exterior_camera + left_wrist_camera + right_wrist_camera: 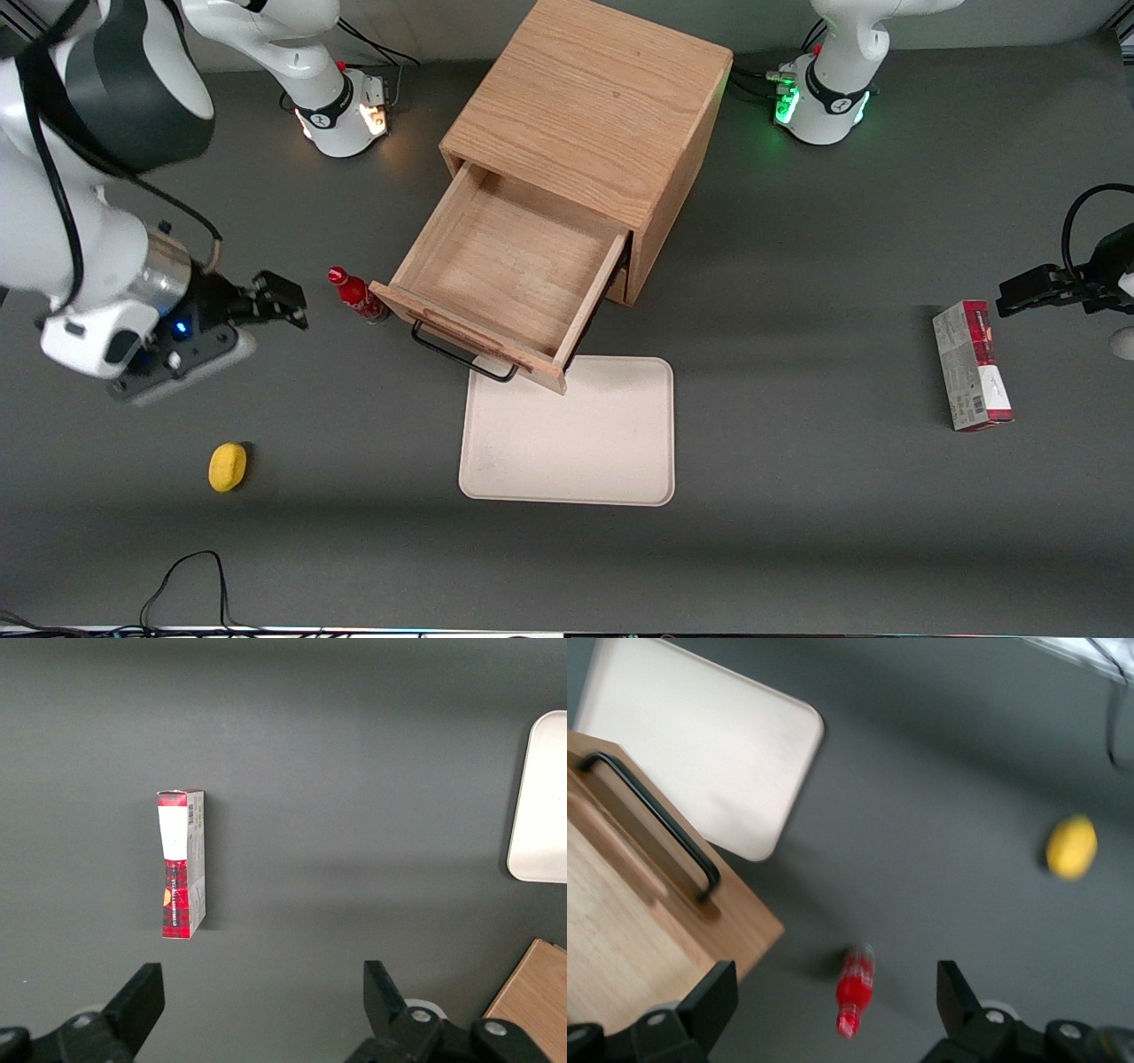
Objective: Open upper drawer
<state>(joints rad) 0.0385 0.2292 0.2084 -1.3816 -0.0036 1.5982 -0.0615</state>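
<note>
The upper drawer [509,257] of the light-oak cabinet [589,106] stands pulled far out, empty inside, its thin black bar handle [461,354] hanging over the tray's edge. In the right wrist view the drawer [629,930] and its handle [656,819] show too. My right gripper [282,301] hangs open and empty above the table, well clear of the drawer, toward the working arm's end, with a small red bottle [356,295] between it and the drawer front. In the wrist view the gripper [833,1005] has its fingers spread wide above the bottle [855,990].
A beige tray [576,439] lies in front of the open drawer, nearer the front camera. A yellow lemon [227,466] lies toward the working arm's end. A red and grey box [972,365] lies toward the parked arm's end.
</note>
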